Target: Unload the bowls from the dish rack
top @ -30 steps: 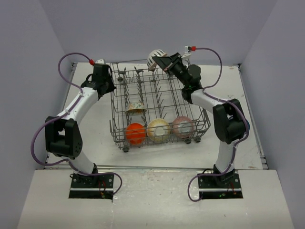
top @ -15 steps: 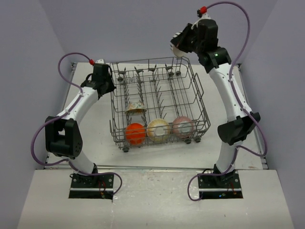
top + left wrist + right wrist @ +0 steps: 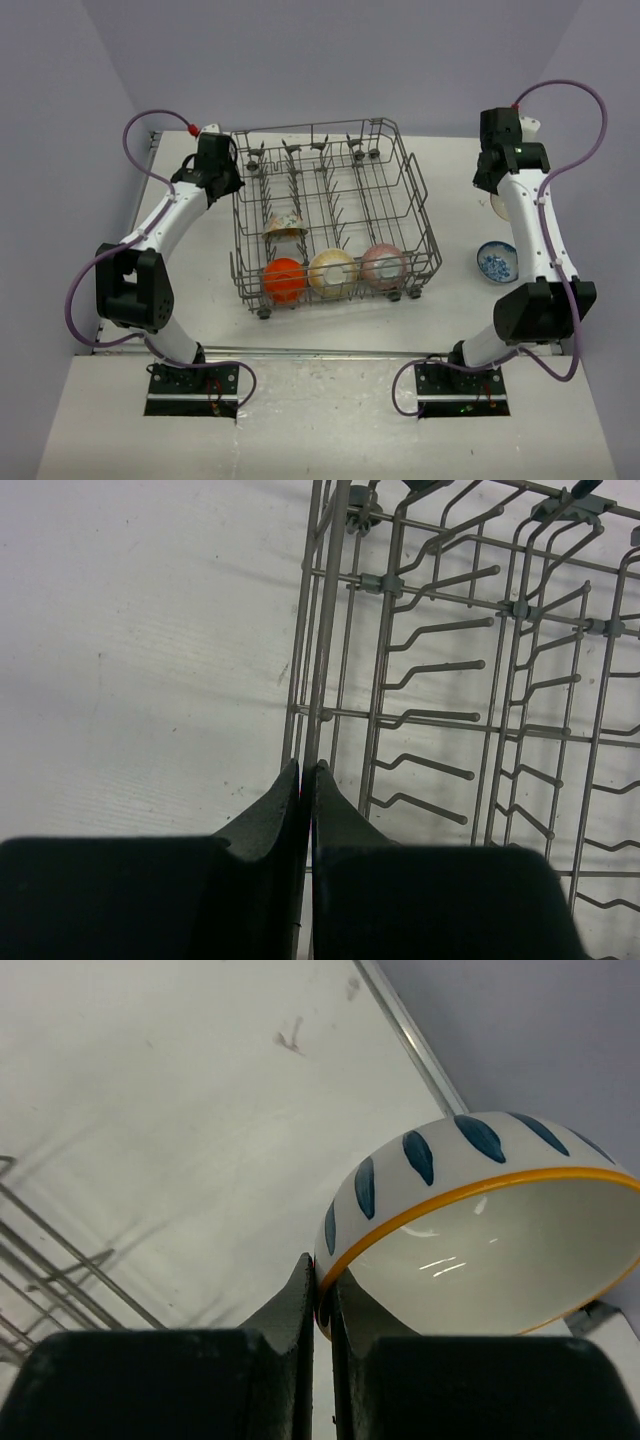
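The right gripper (image 3: 320, 1272) pinches the rim of a white blue-leafed bowl (image 3: 480, 1220), tilted on edge over the table (image 3: 452, 185) right of the dish rack (image 3: 421, 205), just beyond the blue-patterned bowl (image 3: 497, 262). The left gripper (image 3: 303, 772) is clamped on the rack's wire wall.

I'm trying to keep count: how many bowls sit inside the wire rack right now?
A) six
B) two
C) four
C: the orange bowl, cream-yellow bowl and pink bowl line the near side of the dish rack, and a floral bowl lies tipped behind them.
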